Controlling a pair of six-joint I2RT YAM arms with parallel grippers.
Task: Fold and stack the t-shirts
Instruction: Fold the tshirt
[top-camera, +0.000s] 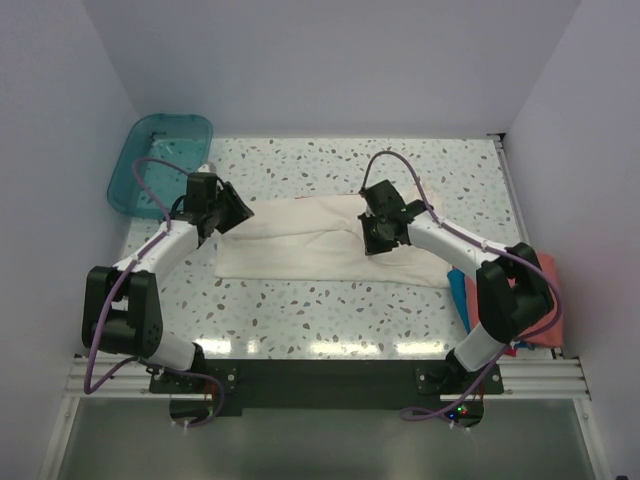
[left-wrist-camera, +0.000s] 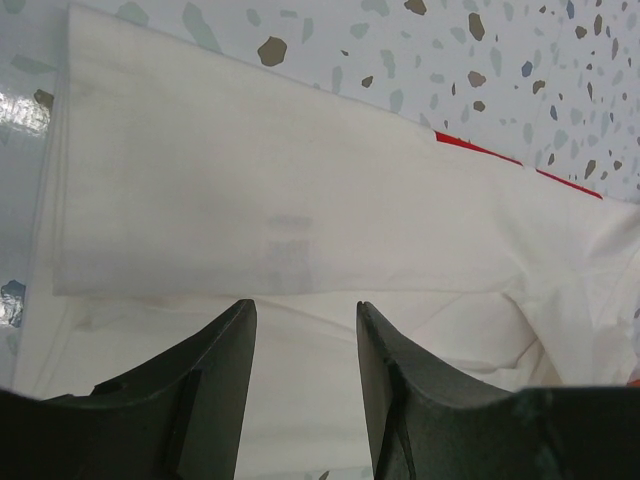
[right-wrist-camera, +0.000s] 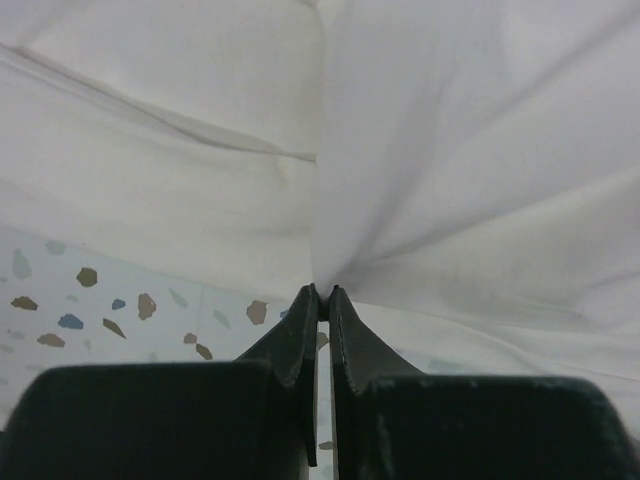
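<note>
Your right gripper (right-wrist-camera: 322, 292) has the cream-white t-shirt (top-camera: 295, 250) pinched, and your left gripper (left-wrist-camera: 305, 310) hangs open over it.

The cream-white t-shirt lies spread across the middle of the speckled table (top-camera: 330, 320), partly folded, with a red printed mark (left-wrist-camera: 480, 150) showing at one edge. Your right fingers are pressed together on a gathered fold near the shirt's right part, and creases fan out from the tips. Your left jaws stand well parted at the shirt's left end with nothing between them. The salmon-red t-shirt (top-camera: 548, 300) and the bright blue t-shirt (top-camera: 458, 290) lie together at the table's right edge behind your right arm. A teal tub (top-camera: 160, 160) sits at the far left corner.
</note>
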